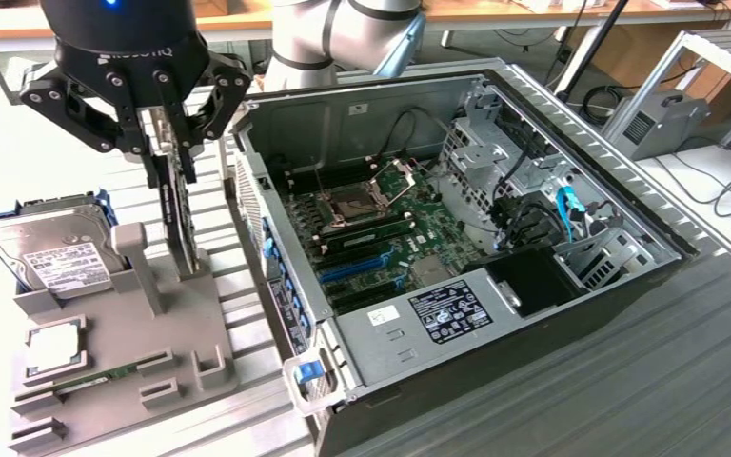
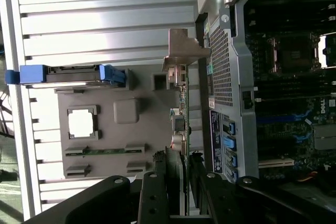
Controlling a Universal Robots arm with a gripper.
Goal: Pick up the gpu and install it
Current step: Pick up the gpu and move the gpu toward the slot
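The gpu [image 1: 183, 224] is a thin card standing on edge over the grey parts holder [image 1: 118, 319], beside the open computer case [image 1: 467, 238]. My gripper [image 1: 172, 176] hangs above it with its two fingers pressed on either face of the card's upper part, shut on it. In the wrist view the gpu [image 2: 182, 108] shows edge-on, its silver end bracket [image 2: 184, 51] at the far end, and my gripper [image 2: 181, 177] clamps its near end. The card's lower edge meets the holder; I cannot tell whether it is lifted clear.
On the holder lie a silver hard drive [image 1: 54, 252] in a blue frame, a processor chip [image 1: 58, 347] and a narrow green memory strip [image 1: 102, 376]. Inside the case the motherboard [image 1: 379, 243] shows blue slots. The case wall stands close beside the card.
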